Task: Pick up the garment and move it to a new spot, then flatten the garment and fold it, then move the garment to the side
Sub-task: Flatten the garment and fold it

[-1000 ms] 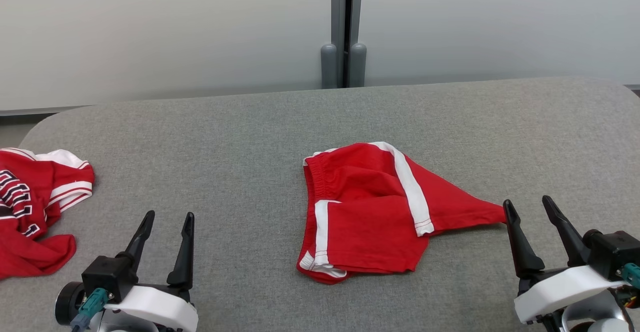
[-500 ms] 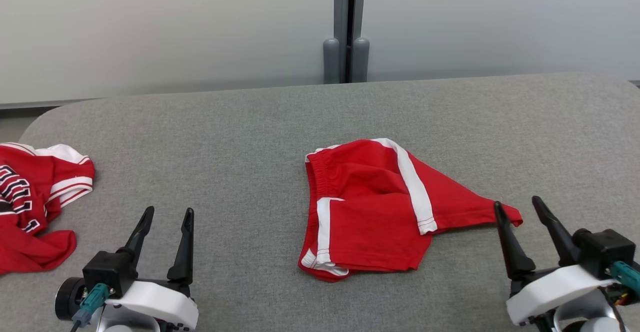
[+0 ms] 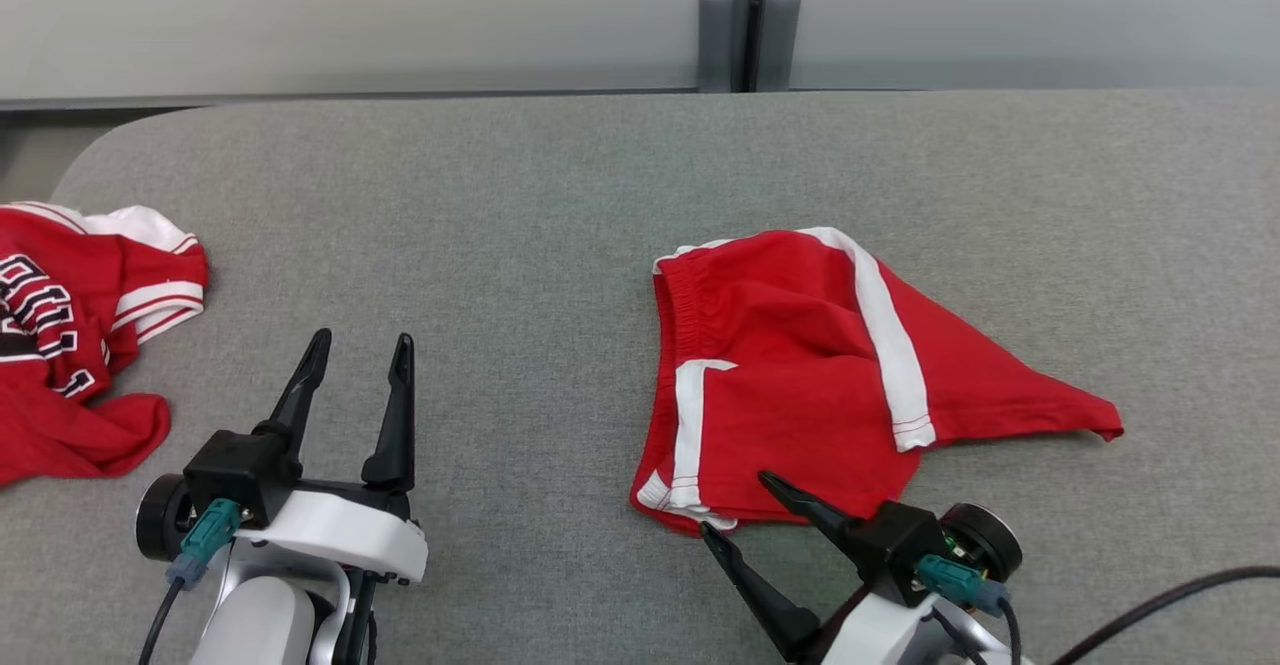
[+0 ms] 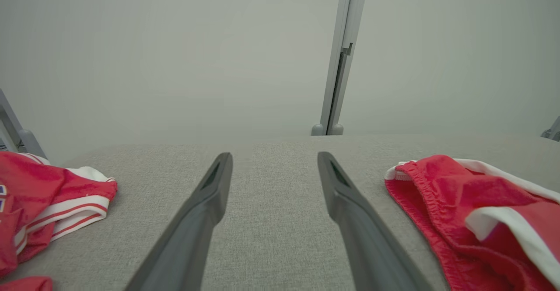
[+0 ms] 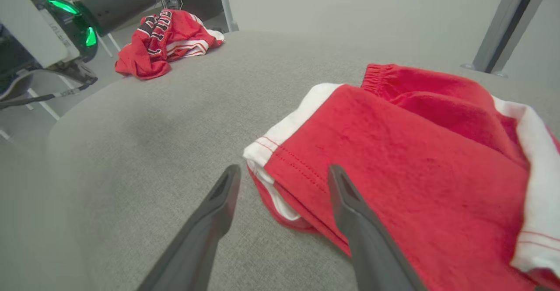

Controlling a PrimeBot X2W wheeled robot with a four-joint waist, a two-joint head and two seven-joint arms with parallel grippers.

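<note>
The garment (image 3: 800, 385), red shorts with white side stripes, lies rumpled and partly folded over on the grey padded table (image 3: 500, 225). My right gripper (image 3: 735, 503) is open at the shorts' near left corner, its fingers pointing up and left. In the right wrist view the right gripper (image 5: 284, 170) straddles the white-trimmed hem corner of the garment (image 5: 393, 151), one finger over the cloth and one over the table. My left gripper (image 3: 361, 338) is open above bare table, left of the shorts. The left wrist view has the left gripper (image 4: 274, 156) empty, with the garment (image 4: 459, 212) to its right.
A second red garment, a crumpled jersey with lettering (image 3: 70, 345), lies at the table's left edge; the jersey (image 4: 43, 199) also shows left of my left fingers. A grey post (image 3: 745, 15) stands behind the table's far edge. My left arm (image 5: 65, 15) shows a green light.
My right gripper has swung from the shorts' right tip to their near left corner and now points left. The head camera has tilted down. The left gripper has hardly moved.
</note>
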